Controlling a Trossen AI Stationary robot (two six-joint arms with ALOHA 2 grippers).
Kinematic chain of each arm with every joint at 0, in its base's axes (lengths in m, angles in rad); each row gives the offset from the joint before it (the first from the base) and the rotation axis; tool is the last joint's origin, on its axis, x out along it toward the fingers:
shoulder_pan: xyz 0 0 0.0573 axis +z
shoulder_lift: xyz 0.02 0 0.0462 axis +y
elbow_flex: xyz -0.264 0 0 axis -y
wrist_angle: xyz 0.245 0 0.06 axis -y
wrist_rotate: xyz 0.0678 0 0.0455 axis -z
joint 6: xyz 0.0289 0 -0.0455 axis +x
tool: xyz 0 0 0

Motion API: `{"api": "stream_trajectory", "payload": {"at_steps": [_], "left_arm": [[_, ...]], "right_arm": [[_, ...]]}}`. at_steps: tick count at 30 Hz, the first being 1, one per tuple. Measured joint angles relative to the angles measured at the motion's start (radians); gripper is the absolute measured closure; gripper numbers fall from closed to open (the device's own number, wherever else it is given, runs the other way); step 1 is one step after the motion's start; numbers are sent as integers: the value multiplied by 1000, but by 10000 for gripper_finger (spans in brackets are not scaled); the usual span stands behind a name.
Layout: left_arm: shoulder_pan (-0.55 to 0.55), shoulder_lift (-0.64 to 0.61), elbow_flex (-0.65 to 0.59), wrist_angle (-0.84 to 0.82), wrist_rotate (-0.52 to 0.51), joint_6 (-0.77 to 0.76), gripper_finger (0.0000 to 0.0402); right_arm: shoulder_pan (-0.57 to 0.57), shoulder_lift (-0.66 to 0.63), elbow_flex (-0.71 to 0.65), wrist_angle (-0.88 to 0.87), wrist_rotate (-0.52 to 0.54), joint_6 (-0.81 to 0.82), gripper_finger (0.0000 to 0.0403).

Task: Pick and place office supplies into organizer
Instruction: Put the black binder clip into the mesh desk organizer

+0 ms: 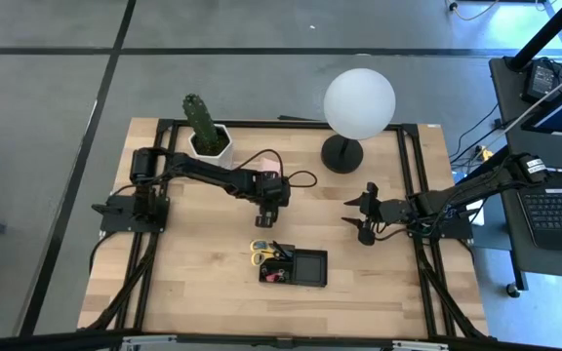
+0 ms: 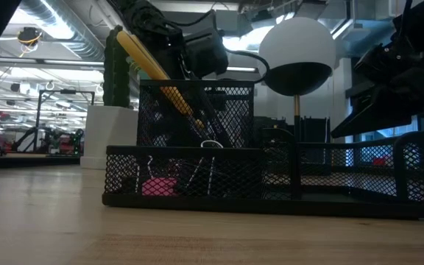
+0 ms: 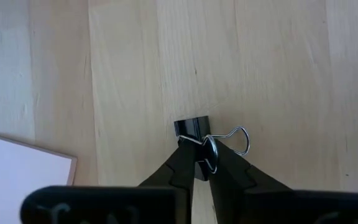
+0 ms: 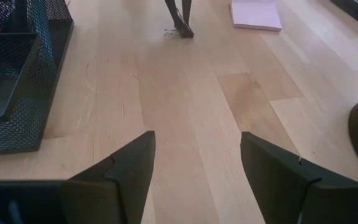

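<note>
Black mesh organizer point(image 1: 294, 266) sits on the wood table point(image 1: 193, 283), toward the front edge from the white globe lamp point(image 1: 359, 97). Its tall cup section, on the side away from the right arm, holds yellow-handled scissors point(image 1: 260, 252) standing handles-up and leaning, w/ dark pens point(image 2: 205, 114) angled beside them. In the low view a low front compartment shows something pink point(image 2: 160, 186) and a binder clip point(image 2: 148, 163) w/ wire loops up; exact divider can't be told. The larger tray section point(image 1: 310, 264) nearer the right arm looks bare in the high view.

Left gripper point(image 3: 197, 163) is over the table betw. the cactus pot point(image 1: 209, 143) and the organizer, tips down at the wood. Its fingers point(image 3: 179, 168) are pressed in on a small black binder clip point(image 3: 194, 138): they pinch the wire handles, the black body sticks out just past the tips, and one wire loop point(image 3: 238, 138) juts out sideways beyond the jaws. Clip body's long axis runs across the gripper's closing line. Clip is at or just above the table; can't tell if touching.

Pink sticky-note pad point(image 1: 265, 164) lies flat just beside the left gripper, on the lamp side of it, apart from the clip.

Right gripper point(image 1: 365, 216) waits near the lamp base point(image 1: 341, 153), beside the organizer, jaws spread wide w/ nothing betw. them.
</note>
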Motion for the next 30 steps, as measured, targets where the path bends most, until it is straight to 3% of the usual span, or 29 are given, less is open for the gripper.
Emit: {"api": "stream_trajectory", "payload": {"at_steps": [11, 16, 24, 30], "left_arm": [[-3, -145, 66, -42, -48, 66, 379], [-32, -255, 87, -12, 0, 19, 379], [-198, -357, 99, 103, 146, 5, 379], [-369, -360, 99, 179, 156, -107, 379]], "right_arm": [[0, 0, 0, 1, 0, 5, 167], [0, 0, 0, 1, 0, 7, 167], [0, 0, 0, -6, 0, 0, 167], [0, 0, 0, -7, 0, 26, 167]]}}
